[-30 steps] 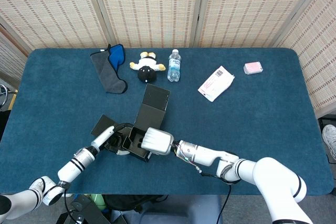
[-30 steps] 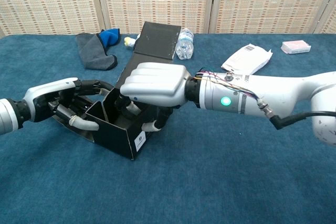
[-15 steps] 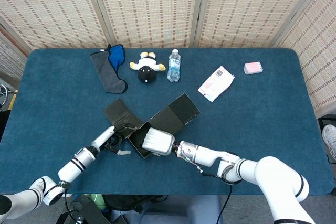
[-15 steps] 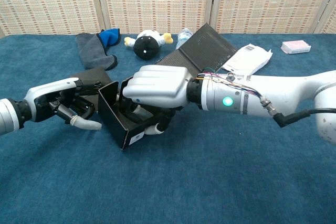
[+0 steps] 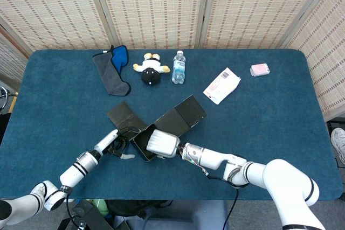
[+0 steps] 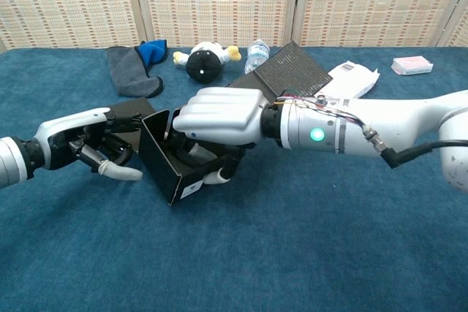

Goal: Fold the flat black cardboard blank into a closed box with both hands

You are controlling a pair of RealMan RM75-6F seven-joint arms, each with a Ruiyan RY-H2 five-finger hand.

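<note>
The black cardboard box (image 5: pixel 178 118) lies half folded on the blue table, its tray part open at the top, its long lid flap (image 5: pixel 190 111) stretched out to the back right and a side flap (image 5: pixel 122 115) lying flat to the left. My right hand (image 5: pixel 163 143) covers the tray and grips its wall, fingers reaching inside; in the chest view this right hand (image 6: pixel 219 116) hides part of the box (image 6: pixel 162 167). My left hand (image 6: pixel 86 144) hovers just left of the tray wall, fingers half curled and holding nothing. The left hand (image 5: pixel 116 143) shows beside the side flap.
Along the back of the table lie a grey and blue cloth (image 5: pixel 112 68), a small plush toy (image 5: pixel 150 68), a water bottle (image 5: pixel 178 67), a white pouch (image 5: pixel 221 85) and a pink packet (image 5: pixel 260 69). The table's near edge (image 5: pixel 161 197) runs close behind both forearms.
The box has turned under my right hand, so the lid flap now points back right instead of straight back. The tray wall has slipped out of my left hand, which stayed in place.
</note>
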